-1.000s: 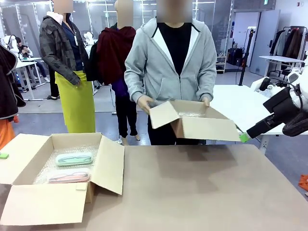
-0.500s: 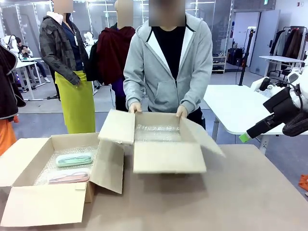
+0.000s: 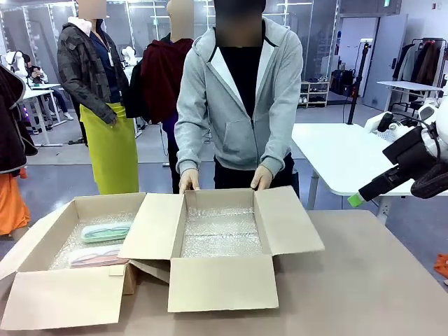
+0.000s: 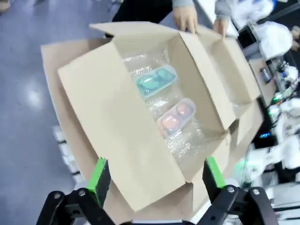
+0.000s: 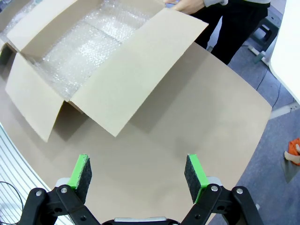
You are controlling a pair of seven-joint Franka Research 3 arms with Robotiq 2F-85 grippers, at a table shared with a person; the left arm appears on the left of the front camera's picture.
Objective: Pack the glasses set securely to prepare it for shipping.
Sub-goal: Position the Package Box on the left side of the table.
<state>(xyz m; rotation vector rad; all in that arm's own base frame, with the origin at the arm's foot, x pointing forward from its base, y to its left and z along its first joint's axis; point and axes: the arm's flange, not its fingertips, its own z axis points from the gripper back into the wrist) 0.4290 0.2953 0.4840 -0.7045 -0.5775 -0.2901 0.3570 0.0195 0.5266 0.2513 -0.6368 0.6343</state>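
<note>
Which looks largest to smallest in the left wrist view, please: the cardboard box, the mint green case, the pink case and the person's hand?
1. Cardboard box, by far.
2. Mint green case and pink case: they look alike, so no ranking.
3. Person's hand, though it lies farther from the camera, so this is unsure.

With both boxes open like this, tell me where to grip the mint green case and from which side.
Take the mint green case across its narrow middle, coming straight down from above. It lies flat on bubble wrap in the left box, whose walls block any sideways approach. The pink case lies alongside with a gap between them, probably enough for one finger of the left tool, which is open above this box.
</note>
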